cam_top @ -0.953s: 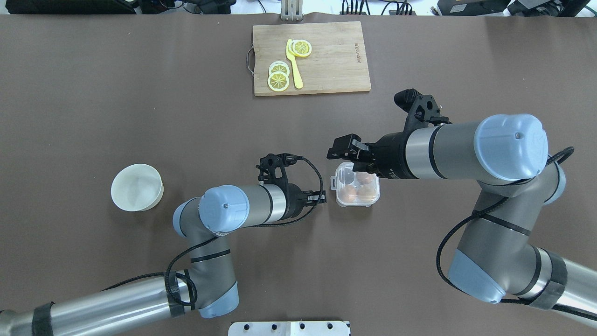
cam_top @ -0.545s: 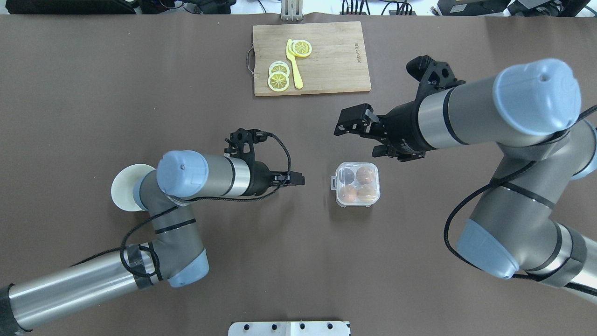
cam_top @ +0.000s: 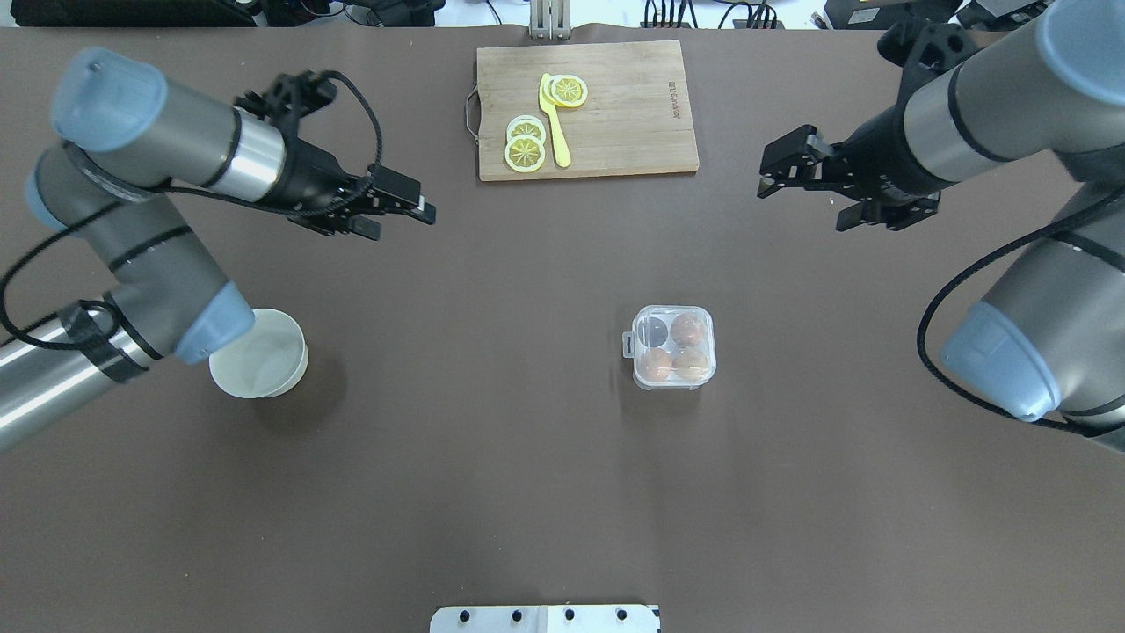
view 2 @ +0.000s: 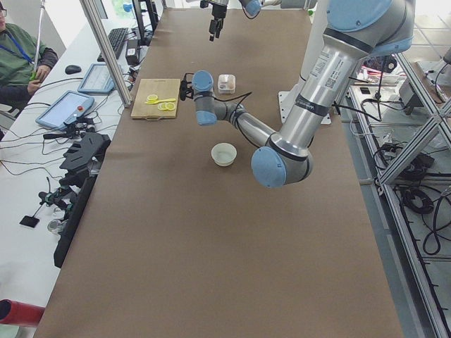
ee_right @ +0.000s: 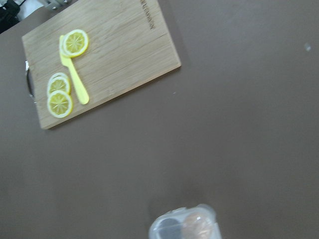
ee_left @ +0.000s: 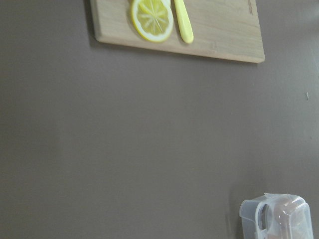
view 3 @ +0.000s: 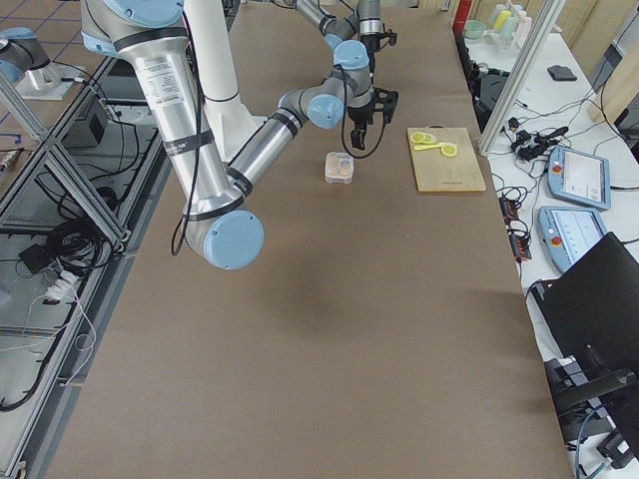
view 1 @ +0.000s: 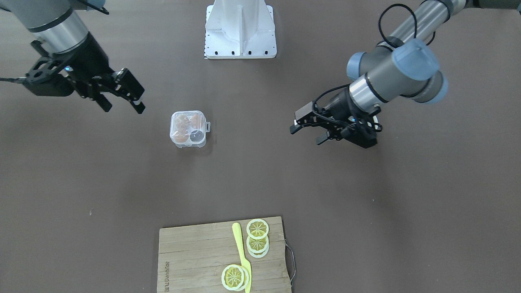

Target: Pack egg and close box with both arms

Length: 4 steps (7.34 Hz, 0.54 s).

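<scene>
The box (cam_top: 674, 347) is a clear four-cell case standing mid-table with its lid down and its latch tab on the left. Three brown eggs lie inside it: one (cam_top: 688, 330) at the back right and two (cam_top: 655, 362) (cam_top: 692, 362) in front. One cell looks empty. The box also shows in the front-facing view (view 1: 189, 128) and at the bottom edge of both wrist views (ee_left: 276, 219) (ee_right: 184, 226). My left gripper (cam_top: 402, 223) (view 1: 305, 136) is open and empty, far to the back left of the box. My right gripper (cam_top: 804, 208) (view 1: 124, 109) is open and empty, to the back right.
A white bowl (cam_top: 259, 353) stands at the left, partly under my left arm's elbow. A wooden cutting board (cam_top: 587, 110) with lemon slices and a yellow knife (cam_top: 554, 123) lies at the far edge. The white robot base plate (view 1: 241, 36) is at the near edge.
Both arms have drawn back and up from the box, the left to the far left, the right to the far right. The box has stayed in place with its lid down.
</scene>
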{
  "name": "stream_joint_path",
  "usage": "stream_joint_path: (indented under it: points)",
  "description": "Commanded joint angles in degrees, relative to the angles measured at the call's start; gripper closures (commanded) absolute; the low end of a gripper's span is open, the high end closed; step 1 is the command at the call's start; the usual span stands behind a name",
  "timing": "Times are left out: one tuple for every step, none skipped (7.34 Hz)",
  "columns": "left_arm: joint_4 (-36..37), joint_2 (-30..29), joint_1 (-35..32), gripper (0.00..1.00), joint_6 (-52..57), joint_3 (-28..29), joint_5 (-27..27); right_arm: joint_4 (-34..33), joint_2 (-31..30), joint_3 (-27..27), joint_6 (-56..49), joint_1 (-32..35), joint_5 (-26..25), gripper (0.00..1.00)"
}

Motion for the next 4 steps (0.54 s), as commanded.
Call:
stream_joint_path:
  points:
    - [2.2, 5.7, -10.0, 0.02, 9.9, -0.5, -8.5, -7.7, -3.6, -3.4, -22.2, 9.5, 2.9, 0.00]
    - [6.8, 7.0, -14.0, 0.02, 18.0, -0.6, -10.0, -7.9, -4.8, -6.8, -30.6, 13.5, 2.9, 0.00]
    - [12.1, 8.2, -17.2, 0.02, 26.4, -1.1, -10.0, -7.9, -6.5, -10.1, -40.2, 18.0, 3.2, 0.00]
    - [17.4, 9.3, -20.4, 0.02, 35.4, -1.2, -10.0, -8.0, -8.7, -13.3, -51.0, 22.9, 3.4, 0.00]
